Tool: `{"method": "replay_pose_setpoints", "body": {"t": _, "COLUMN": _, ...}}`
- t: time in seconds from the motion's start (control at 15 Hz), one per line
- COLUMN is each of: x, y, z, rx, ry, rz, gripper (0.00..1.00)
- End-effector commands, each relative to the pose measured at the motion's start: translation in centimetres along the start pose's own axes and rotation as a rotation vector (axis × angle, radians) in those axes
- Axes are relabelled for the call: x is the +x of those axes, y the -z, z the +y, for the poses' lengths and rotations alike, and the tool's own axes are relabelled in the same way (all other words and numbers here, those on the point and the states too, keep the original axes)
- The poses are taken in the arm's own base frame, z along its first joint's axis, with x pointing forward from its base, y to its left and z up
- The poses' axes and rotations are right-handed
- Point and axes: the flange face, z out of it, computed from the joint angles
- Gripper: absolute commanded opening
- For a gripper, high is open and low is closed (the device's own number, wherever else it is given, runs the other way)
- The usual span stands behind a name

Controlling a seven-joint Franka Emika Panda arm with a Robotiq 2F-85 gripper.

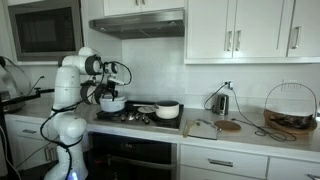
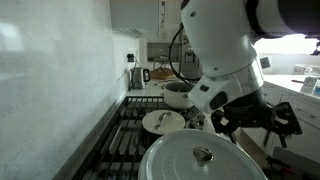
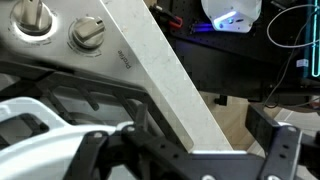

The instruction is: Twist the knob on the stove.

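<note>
Stove (image 1: 140, 117): sitting flush in the countertop under the range hood (image 1: 138, 24), with dark grates (image 2: 120, 150) showing in both exterior views.
Knobs (image 3: 88, 33): 2 silver ones showing at the top left of the wrist view, on the stove's front strip.
Gripper (image 3: 190, 160): hanging off the counter edge (image 3: 150, 75), apart from the knobs, jaws standing spread and pinching nothing.
Cookware: 1 white lidded pot (image 2: 200, 160) and 1 pan (image 2: 163, 122) resting on the grates.

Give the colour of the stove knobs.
The knobs are silver, metallic; the wrist view shows them best.
</note>
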Motion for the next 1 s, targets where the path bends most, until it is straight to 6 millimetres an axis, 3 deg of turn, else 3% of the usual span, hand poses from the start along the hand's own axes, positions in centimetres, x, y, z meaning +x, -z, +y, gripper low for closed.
{"method": "replay_pose_setpoints", "body": {"t": 0.0, "x": -1.4, "y": 1.5, "z": 0.7, "rx": 0.035, "ry": -0.033, "rz": -0.066, "gripper": 1.0}}
{"method": "replay_pose_setpoints", "body": {"t": 0.47, "x": -6.6, "y": 2.4, "z": 2.5, "rx": 0.108, "ry": -0.139, "rz": -0.104, "gripper": 1.0}}
{"method": "replay_pose_setpoints", "body": {"t": 0.93, "x": -12.4, "y": 2.4, "z": 6.1, "rx": 0.027, "ry": -0.19, "rz": 0.03, "gripper": 1.0}}
